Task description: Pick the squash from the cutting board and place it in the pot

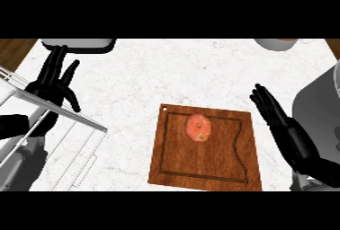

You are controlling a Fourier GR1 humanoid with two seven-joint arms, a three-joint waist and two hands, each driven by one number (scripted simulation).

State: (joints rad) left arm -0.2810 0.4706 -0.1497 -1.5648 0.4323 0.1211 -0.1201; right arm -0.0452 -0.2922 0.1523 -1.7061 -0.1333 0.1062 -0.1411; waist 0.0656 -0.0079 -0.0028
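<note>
- While both hands hang over the white counter (166, 72), the squash (199, 127) lies on the cutting board (206, 166), in its upper half, touched by neither hand.
- Squash: orange-pink oval with a few pale spots; no writing shows on it.
- Right hand (275, 114): just beyond the board's right edge, fingers straight and pressed together, pointing away from the robot; the squash is to its left, apart from the fingertips.
- Left hand (53, 83): near the left edge, partly behind a wire rack (66, 134), fingers straight and slightly spread, well apart from the squash.
- Pot (275, 43): only a grey rim at the top right edge.
- Board: dark wood with a groove; no label readable.
</note>
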